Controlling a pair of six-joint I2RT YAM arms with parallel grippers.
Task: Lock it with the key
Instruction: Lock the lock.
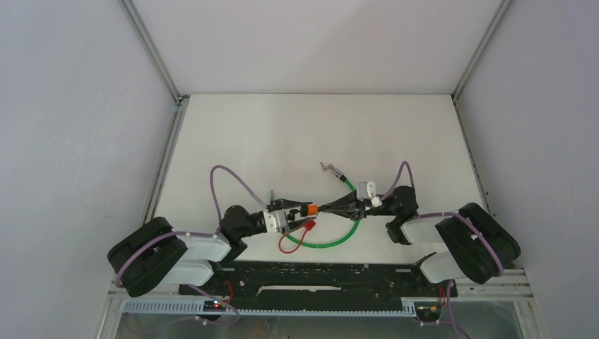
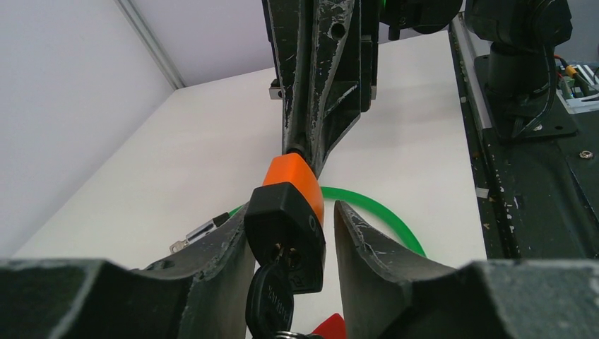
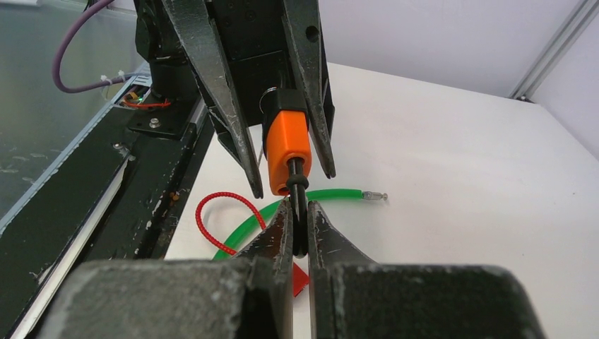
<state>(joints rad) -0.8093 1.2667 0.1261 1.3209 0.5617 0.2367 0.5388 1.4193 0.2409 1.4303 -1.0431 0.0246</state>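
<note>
We find the lock body (image 2: 288,212), orange at one end and black at the other, held up off the desk (image 1: 282,134) in the gap between the two arms, towards the arms' side of the desk. Our right gripper (image 3: 299,212) has its jaws clenched on the black cable end (image 3: 299,180) that runs into the orange end of the lock body. Our left gripper (image 1: 291,212) comes in from the opposite side, its jaws part-way apart with the lock body between them. One finger (image 2: 219,254) lies against the black end and the other stands just beside it, and we cannot tell whether they actually press it. The key (image 2: 270,300) sits in the keyhole on the black end, its dark head hanging down between the left fingers. A red tag (image 2: 330,328) shows just beside the key, and a red cord (image 3: 212,212) lies looped on the desk near the lock body. The green cable (image 1: 339,239) curves in an arc over the desk beneath both grippers. Its free end (image 3: 374,195), tipped with metal, rests on the desk apart from the lock body, on the far side.
</note>
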